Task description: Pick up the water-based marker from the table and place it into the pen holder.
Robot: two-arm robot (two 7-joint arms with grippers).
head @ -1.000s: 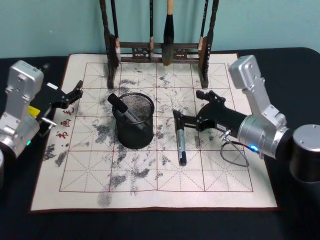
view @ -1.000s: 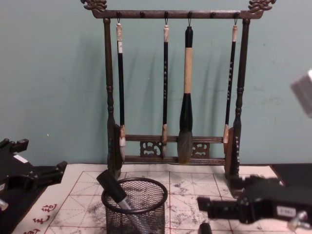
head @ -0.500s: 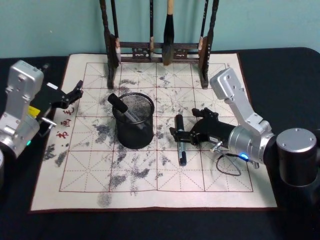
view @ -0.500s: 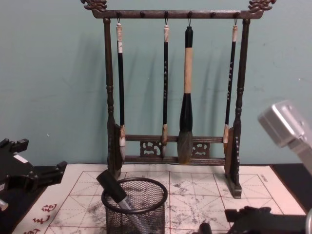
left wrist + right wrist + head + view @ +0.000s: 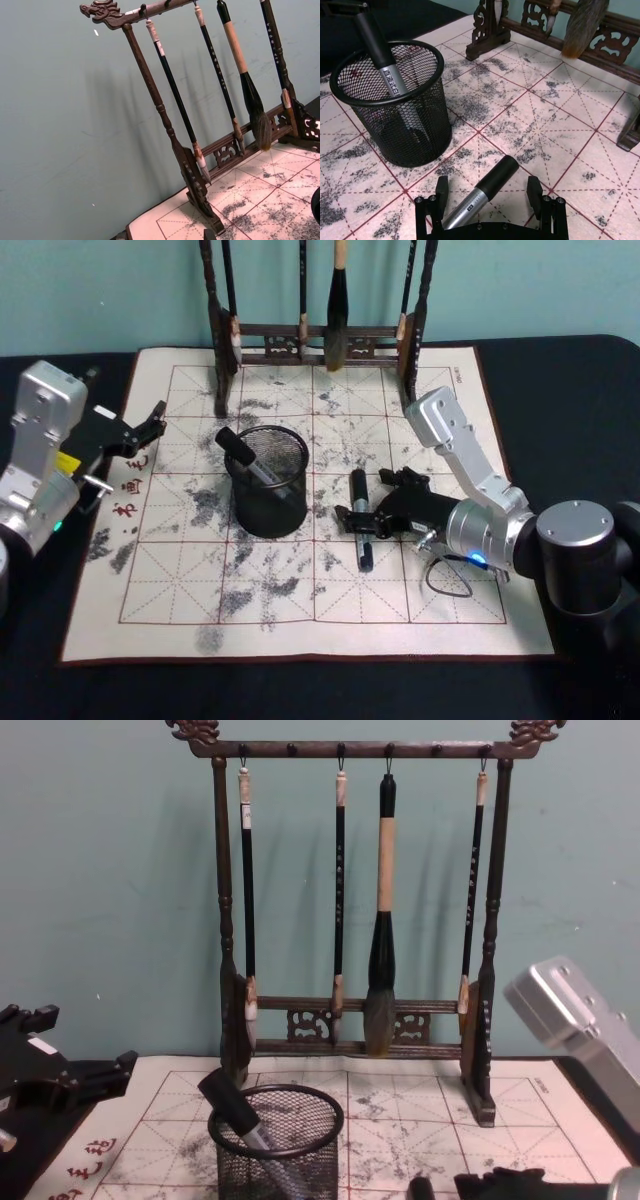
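right gripper point(image 5: 362, 521) point(image 5: 487, 194): low over the mat point(image 5: 180, 590) point(image 5: 545, 125), reaching in from the robot's right. fingers point(image 5: 441, 192) spread wide, one on each side of the water-based marker point(image 5: 358, 484) point(image 5: 492, 182). in the right wrist view a gap shows between each finger and the barrel, so nothing is pinched.

marker: lies flat on the mat between the two fingers, at a slant to them. black cap end pokes out past the fingertips on the far side. silver barrel runs back under the gripper body. in the head view its other end sticks out on the gripper's near side, toward the robot.

pen holder point(image 5: 268, 490) point(image 5: 395, 105) point(image 5: 277, 1145): upright on the mat, near the right gripper, on its left and apart from the fingertips. a second marker point(image 5: 245, 458) point(image 5: 380, 47) point(image 5: 232, 1108) leans inside it, cap above the rim.

brush rack point(image 5: 320, 340) point(image 5: 580, 30) point(image 5: 350, 1020) point(image 5: 200, 190): stands at the mat's far edge, well beyond the gripper, with brushes hanging from it.

left gripper point(image 5: 150, 425) point(image 5: 105, 1075): at the mat's left edge, well apart from the right gripper, on the far side of the pen holder from it. it holds nothing.

table point(image 5: 560, 390): black, shows around the mat.
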